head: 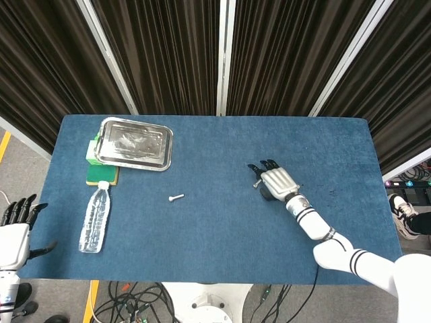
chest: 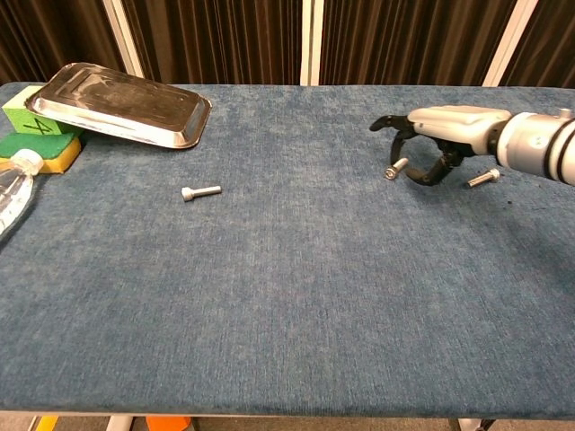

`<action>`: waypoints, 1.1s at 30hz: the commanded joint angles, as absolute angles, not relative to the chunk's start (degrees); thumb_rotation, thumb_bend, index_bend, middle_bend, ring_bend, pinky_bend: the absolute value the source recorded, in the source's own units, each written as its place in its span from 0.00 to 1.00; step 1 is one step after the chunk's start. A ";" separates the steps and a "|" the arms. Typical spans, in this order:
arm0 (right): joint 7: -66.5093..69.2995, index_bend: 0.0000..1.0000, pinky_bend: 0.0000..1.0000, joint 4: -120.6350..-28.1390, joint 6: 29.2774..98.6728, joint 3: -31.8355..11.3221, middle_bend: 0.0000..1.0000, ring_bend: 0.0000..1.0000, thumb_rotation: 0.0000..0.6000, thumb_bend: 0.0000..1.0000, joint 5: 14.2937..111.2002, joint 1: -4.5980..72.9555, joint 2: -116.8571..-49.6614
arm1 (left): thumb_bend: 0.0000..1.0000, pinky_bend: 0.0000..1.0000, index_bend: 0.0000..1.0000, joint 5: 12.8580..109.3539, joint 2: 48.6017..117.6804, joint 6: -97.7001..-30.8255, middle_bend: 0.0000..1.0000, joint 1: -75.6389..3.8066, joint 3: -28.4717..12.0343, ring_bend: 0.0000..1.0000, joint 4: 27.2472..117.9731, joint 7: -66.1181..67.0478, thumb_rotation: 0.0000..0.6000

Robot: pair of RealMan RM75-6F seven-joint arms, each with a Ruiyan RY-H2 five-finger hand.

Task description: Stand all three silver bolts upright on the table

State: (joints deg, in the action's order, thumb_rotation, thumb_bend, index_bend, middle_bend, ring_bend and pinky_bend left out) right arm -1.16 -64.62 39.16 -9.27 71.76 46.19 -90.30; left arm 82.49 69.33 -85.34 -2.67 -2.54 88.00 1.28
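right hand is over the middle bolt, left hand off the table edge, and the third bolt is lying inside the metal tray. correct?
Not quite. The third bolt lies flat on the blue table, well clear of the metal tray; the chest view shows it. The rest holds: the right hand is over the middle bolt, and the left hand is off the table edge.

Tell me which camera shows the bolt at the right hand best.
Chest view: the bolt shows from the side, tilted, at the fingers of the right hand. In the head view only a small bit of it peeks out beside the hand, so its pose is unclear.
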 commanded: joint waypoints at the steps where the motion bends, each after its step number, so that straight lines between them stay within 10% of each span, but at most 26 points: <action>1: -2.14 0.05 0.00 -66.88 40.83 -8.45 0.37 0.00 1.00 0.44 71.29 44.65 -88.57 | 0.06 0.00 0.19 82.56 69.44 -85.29 0.04 -2.76 -2.59 0.00 87.85 1.19 1.00; 10: -4.79 0.05 0.00 -68.94 44.84 -8.40 0.35 0.00 1.00 0.41 69.99 42.81 -87.90 | 0.06 0.00 0.19 82.97 69.89 -85.24 0.04 -2.80 -2.45 0.00 86.86 0.44 1.00; 17: -10.40 0.40 0.00 -64.75 53.15 -8.47 0.23 0.00 1.00 0.30 72.76 41.80 -92.37 | 0.06 0.00 0.19 83.03 69.93 -85.29 0.04 -2.62 -2.33 0.00 86.57 -0.01 1.00; 33: -15.59 0.44 0.00 -59.20 53.38 -7.35 0.22 0.00 1.00 0.26 72.71 41.35 -97.55 | 0.06 0.00 0.19 83.05 70.14 -85.25 0.04 -2.34 -2.16 0.00 86.11 -0.80 1.00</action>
State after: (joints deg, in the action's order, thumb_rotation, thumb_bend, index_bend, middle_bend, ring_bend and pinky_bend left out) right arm -15.55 -59.27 53.46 -7.37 72.75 41.40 -97.48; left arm 83.05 70.14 -85.25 -2.34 -2.16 86.11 -0.79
